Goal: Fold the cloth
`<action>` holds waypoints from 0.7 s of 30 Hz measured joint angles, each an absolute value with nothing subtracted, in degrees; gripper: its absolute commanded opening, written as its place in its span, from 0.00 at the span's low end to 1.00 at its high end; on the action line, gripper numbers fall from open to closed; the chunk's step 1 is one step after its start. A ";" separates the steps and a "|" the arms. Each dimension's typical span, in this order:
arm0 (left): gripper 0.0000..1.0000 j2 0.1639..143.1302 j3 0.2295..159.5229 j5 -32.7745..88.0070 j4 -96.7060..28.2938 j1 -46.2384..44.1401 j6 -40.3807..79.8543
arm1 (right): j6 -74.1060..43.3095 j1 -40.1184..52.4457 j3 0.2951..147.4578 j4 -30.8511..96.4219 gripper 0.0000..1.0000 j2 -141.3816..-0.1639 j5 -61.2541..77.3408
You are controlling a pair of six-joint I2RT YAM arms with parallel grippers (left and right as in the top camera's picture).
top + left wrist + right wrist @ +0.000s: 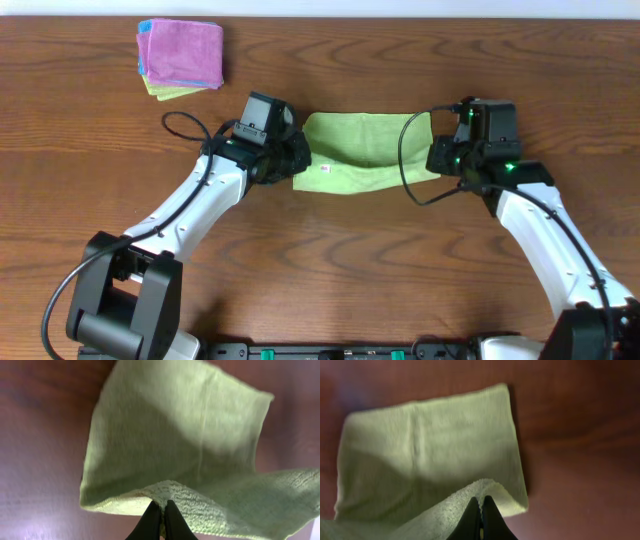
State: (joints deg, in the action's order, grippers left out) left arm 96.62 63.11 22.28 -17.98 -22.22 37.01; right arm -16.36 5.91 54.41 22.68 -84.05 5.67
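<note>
A light green cloth lies on the brown table between my two arms, its near edge lifted. My left gripper is shut on the cloth's near left corner. In the left wrist view the black fingers pinch the cloth, which spreads out beyond them. My right gripper is shut on the near right corner. In the right wrist view the fingers pinch a raised fold of the cloth.
A stack of folded cloths, pink on top with blue and yellow-green beneath, lies at the table's back left. Black cables loop beside each wrist. The table's far edge meets a white wall.
</note>
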 measured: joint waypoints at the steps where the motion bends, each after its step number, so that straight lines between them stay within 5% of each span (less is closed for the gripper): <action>1: 0.06 96.64 63.11 21.50 -16.58 -22.22 37.50 | -16.36 5.91 54.41 21.78 0.01 -84.42 5.41; 21: 0.06 105.73 63.11 13.76 3.09 -22.22 42.22 | -17.58 5.91 54.30 0.84 0.01 -94.74 1.13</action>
State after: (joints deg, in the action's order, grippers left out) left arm 105.73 63.11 13.76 3.09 -22.22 42.22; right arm -17.58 5.91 54.30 0.84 -94.74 1.13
